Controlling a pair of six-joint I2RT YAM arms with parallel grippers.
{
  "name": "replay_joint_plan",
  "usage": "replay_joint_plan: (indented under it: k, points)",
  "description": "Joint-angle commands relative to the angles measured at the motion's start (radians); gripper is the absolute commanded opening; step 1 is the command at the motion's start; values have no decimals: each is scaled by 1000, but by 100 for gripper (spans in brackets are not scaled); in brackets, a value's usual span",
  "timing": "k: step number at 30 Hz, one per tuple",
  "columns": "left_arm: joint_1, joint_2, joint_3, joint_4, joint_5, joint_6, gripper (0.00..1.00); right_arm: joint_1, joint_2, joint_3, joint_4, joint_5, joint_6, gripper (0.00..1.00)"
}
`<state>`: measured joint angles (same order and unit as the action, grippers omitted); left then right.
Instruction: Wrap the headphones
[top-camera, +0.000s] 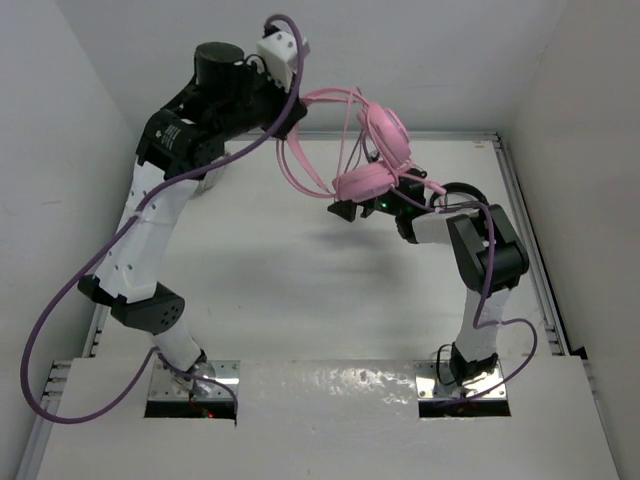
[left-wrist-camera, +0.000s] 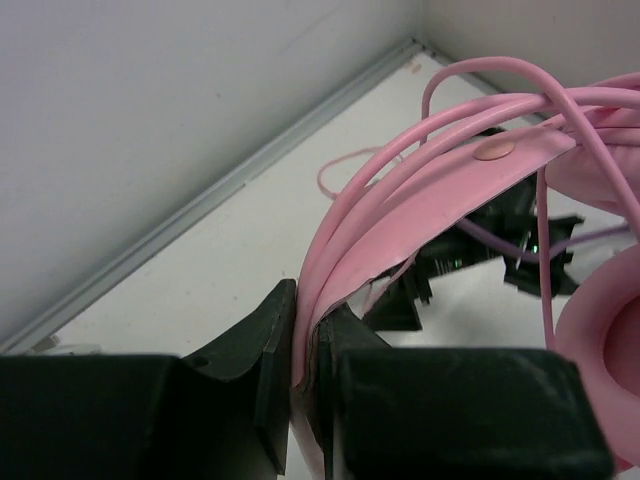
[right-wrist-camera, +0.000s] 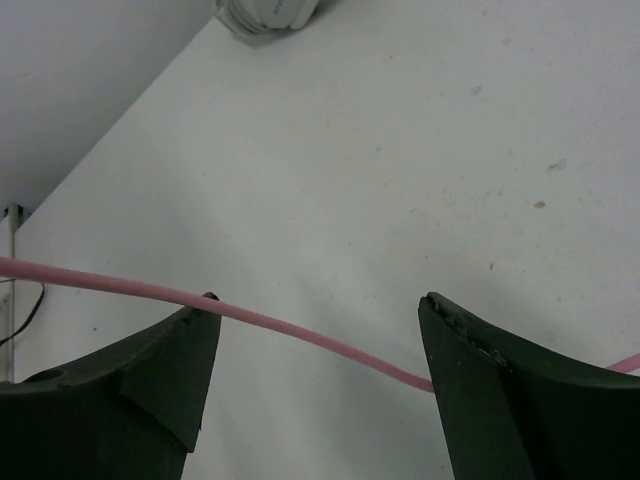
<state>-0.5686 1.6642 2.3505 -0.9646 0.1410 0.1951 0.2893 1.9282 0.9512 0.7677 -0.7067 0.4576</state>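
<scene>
The pink headphones (top-camera: 378, 150) hang in the air over the back of the table, earcups to the right, with the thin pink cable (top-camera: 345, 130) looped over the headband. My left gripper (top-camera: 297, 120) is shut on the headband (left-wrist-camera: 420, 200) and holds it up; in the left wrist view the pink band is pinched between the two black fingers. My right gripper (top-camera: 345, 212) sits just below the earcups and stands open. In the right wrist view a loose run of cable (right-wrist-camera: 300, 330) crosses the gap between its fingertips (right-wrist-camera: 195, 330) without being clamped.
White walls close in the table (top-camera: 270, 290) at the left, back and right, with a metal rail (top-camera: 520, 220) along the right edge. A purple arm cable (top-camera: 90, 290) hangs beside the left arm. A white object (right-wrist-camera: 268, 12) sits at the wall's foot.
</scene>
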Motion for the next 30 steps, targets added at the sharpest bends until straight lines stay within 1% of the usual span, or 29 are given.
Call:
replay_joint_plan:
  k: [1, 3, 4, 5, 6, 7, 8, 10, 13, 14, 15, 16, 17, 18, 19, 20, 21, 22, 23, 24, 25, 26, 27, 28, 29, 30]
  points:
    - [77, -21, 113, 161, 55, -150, 0, -1, 57, 18, 165, 29, 17, 79]
    - [111, -11, 144, 170, 83, -177, 0, 2, 78, 35, 147, 23, -36, 80]
    - [137, -9, 151, 175, 86, -186, 0, 5, 84, 49, 109, 24, -60, 80]
    - [147, -9, 151, 179, 86, -200, 0, 10, 90, 50, 81, 39, -130, 80]
    - [156, -6, 150, 188, 88, -223, 0, 22, 89, 52, 18, 117, -172, 81]
    - [171, -4, 150, 193, 92, -242, 0, 30, 89, 50, -2, 163, -212, 81]
    - [179, -1, 148, 199, 112, -252, 0, 43, 91, 47, -8, 250, -279, 81]
    - [191, 2, 150, 204, 132, -267, 0, 53, 92, 49, -22, 303, -329, 80]
    - [197, 2, 165, 205, 126, -272, 0, 54, 100, 75, -106, 323, -396, 56]
    - [206, 3, 171, 205, 123, -278, 0, 63, 100, 75, -125, 337, -428, 34]
    - [216, 6, 176, 205, 127, -286, 0, 67, 97, 70, -143, 357, -444, 22]
    - [246, 9, 182, 208, 138, -308, 0, 73, 92, 52, -166, 395, -450, 15]
    - [263, 14, 184, 216, 167, -322, 0, 92, 84, 37, -174, 415, -503, 10]
    - [306, 17, 181, 221, 186, -356, 0, 109, 57, -6, -188, 441, -522, 2]
    - [328, 23, 171, 230, 204, -373, 0, 129, 37, -29, -191, 501, -554, 0]
    - [347, 34, 162, 250, 233, -390, 0, 189, 16, -55, -194, 530, -572, 0]
    - [398, 43, 149, 263, 252, -429, 0, 224, -30, -102, -199, 556, -594, 0]
    - [424, 51, 123, 279, 285, -453, 0, 266, -53, -123, -209, 614, -637, 0]
    - [450, 71, 109, 315, 296, -473, 0, 353, -75, -138, -217, 637, -651, 0]
    - [496, 80, 77, 338, 302, -500, 0, 390, -116, -156, -255, 647, -671, 0]
    - [515, 89, 64, 357, 299, -502, 0, 428, -136, -161, -278, 651, -697, 0]
    - [529, 106, 52, 392, 252, -499, 0, 494, -156, -166, -298, 656, -704, 0]
    - [544, 114, 29, 408, 212, -465, 0, 520, -178, -166, -344, 656, -714, 0]
    - [546, 120, 15, 423, 113, -439, 0, 548, -222, -161, -381, 656, -740, 0]
    - [547, 126, -2, 464, 61, -409, 0, 598, -245, -154, -418, 668, -757, 0]
    - [547, 129, -40, 487, -4, -345, 0, 622, -268, -144, -477, 691, -772, 0]
